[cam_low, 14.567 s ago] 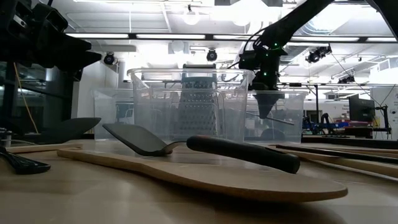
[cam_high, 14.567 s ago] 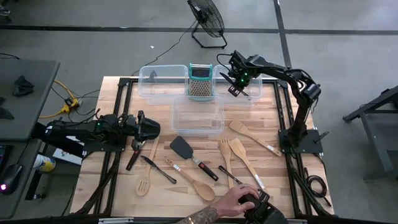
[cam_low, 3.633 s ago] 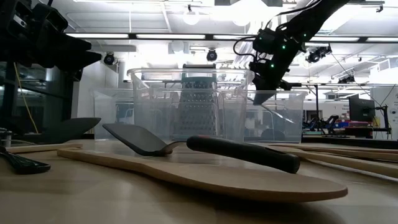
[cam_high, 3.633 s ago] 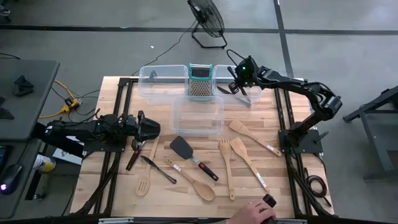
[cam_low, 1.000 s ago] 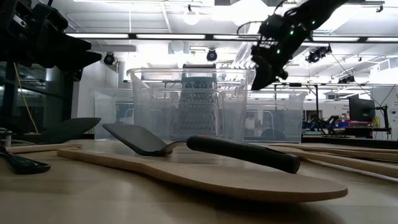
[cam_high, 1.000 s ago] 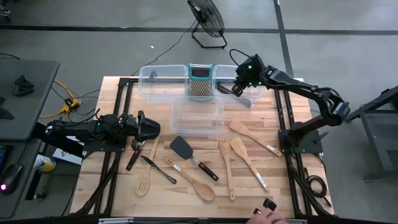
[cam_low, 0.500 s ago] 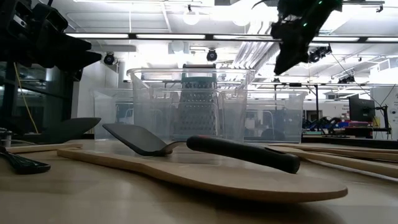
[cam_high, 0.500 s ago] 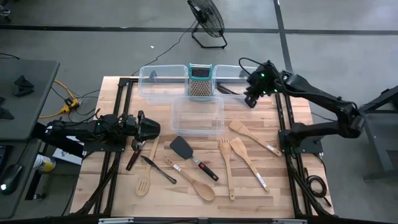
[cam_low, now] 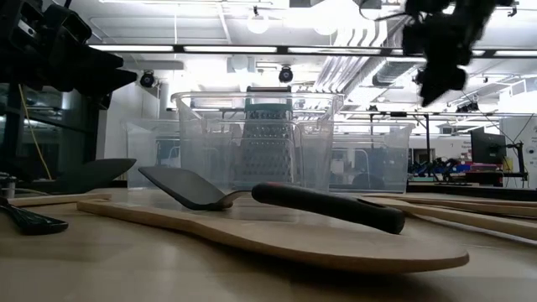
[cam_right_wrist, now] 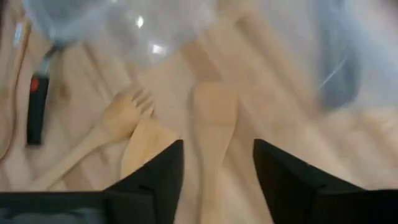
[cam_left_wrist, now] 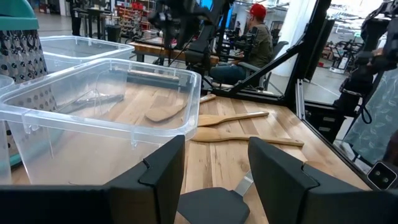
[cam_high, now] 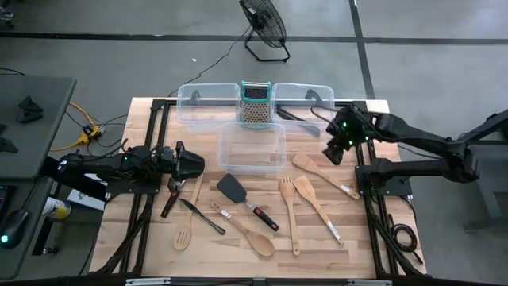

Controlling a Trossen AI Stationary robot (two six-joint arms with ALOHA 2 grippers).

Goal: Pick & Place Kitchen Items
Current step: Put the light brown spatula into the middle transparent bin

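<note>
The kitchen items lie scattered on the wooden table: a black turner point(cam_high: 232, 188), a wooden spoon point(cam_high: 252, 236), a wooden fork point(cam_high: 287, 202), two wooden spatulas point(cam_high: 313, 199) point(cam_high: 320, 171), a slotted wooden spoon point(cam_high: 183, 235) and black tools point(cam_high: 201, 215). A dark utensil point(cam_high: 290, 116) rests in the far right bin point(cam_high: 317, 94). My right gripper point(cam_high: 332, 152) hangs open, high above the table's right side point(cam_low: 435, 82), over the spatulas point(cam_right_wrist: 213, 127). My left gripper point(cam_high: 193, 164) waits open at the left, level, just left of the turner's blade point(cam_left_wrist: 211, 203).
A clear bin point(cam_high: 252, 147) stands mid-table, another point(cam_high: 205, 105) at the far left, with a teal-topped grater point(cam_high: 255, 103) between the two far bins. People sit in the room beyond the table point(cam_left_wrist: 256, 38). Bare wood shows along the near edge.
My right gripper has swung away from over the far right bin, going toward the table's right and near edges, and now hangs over the wooden spatulas. A person's hand at the near edge has drawn out of view. A dark utensil has come to rest in the far right bin.
</note>
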